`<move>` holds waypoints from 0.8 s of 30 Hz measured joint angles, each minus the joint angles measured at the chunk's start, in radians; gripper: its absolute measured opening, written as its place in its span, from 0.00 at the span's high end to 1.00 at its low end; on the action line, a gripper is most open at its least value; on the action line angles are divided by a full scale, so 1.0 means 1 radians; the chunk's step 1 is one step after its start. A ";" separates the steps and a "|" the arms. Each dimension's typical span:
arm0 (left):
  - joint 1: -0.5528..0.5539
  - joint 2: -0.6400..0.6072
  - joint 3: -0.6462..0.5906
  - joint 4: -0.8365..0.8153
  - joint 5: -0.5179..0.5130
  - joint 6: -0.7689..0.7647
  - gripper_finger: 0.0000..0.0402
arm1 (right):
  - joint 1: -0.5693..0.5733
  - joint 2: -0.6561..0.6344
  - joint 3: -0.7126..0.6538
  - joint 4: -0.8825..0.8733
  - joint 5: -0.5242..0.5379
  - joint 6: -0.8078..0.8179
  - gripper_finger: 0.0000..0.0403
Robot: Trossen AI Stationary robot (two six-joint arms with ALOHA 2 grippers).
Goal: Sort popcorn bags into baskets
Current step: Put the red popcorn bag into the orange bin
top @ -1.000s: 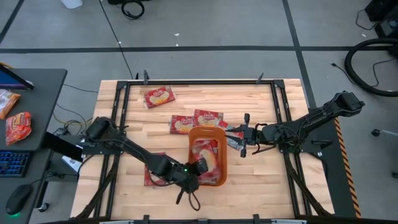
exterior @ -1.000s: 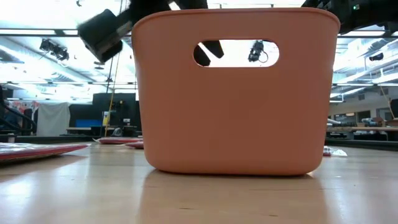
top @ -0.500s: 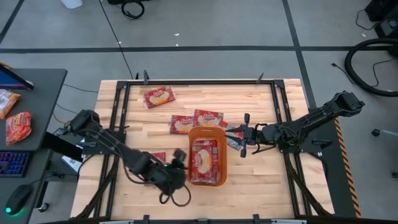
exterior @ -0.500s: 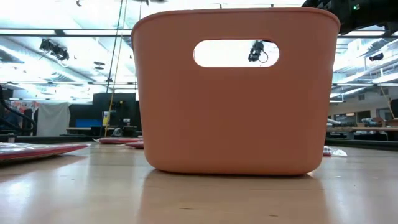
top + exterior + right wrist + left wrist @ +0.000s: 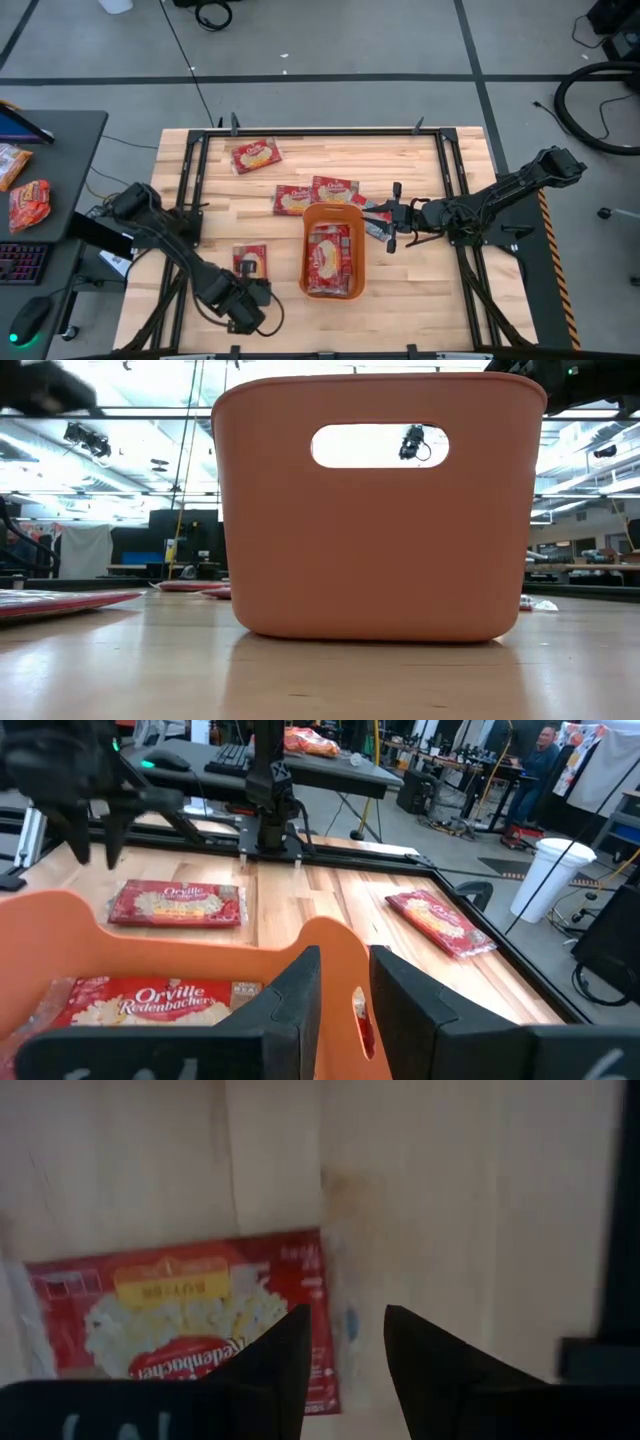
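Observation:
The orange basket (image 5: 333, 212) stands mid-table and holds red popcorn bags (image 5: 329, 258) lying flat; it fills the low view (image 5: 380, 510). My left gripper (image 5: 243, 314) hovers open near the table's near edge, just nearer than a loose bag (image 5: 250, 260) that lies flat on the wood (image 5: 180, 1305). My right gripper (image 5: 383, 222) waits at the basket's far right corner over another bag (image 5: 368, 212), its fingers a little apart (image 5: 345, 965). More bags lie beyond the basket (image 5: 335, 188), (image 5: 293, 199), (image 5: 257, 155). My right gripper has a red sliver of a bag (image 5: 360, 1020) showing low in the gap between its fingers. I cannot tell whether the fingers touch it.
A black frame rail (image 5: 190, 170) runs round the tabletop. Bare wood lies right of the basket (image 5: 420, 280) and along the near edge. A side desk (image 5: 40, 190) with a keyboard and snack packets stands off the table's left.
My left gripper has drawn back from the basket's near left corner toward the table's left and near edge. The loose bag left of the basket has come out from under the arm. The top bag in the basket, tilted a second ago, now lies flat.

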 joint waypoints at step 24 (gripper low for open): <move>0.168 0.002 -0.250 -0.002 -0.192 -0.091 0.67 | -0.004 0.000 0.000 -0.002 0.000 -0.001 0.77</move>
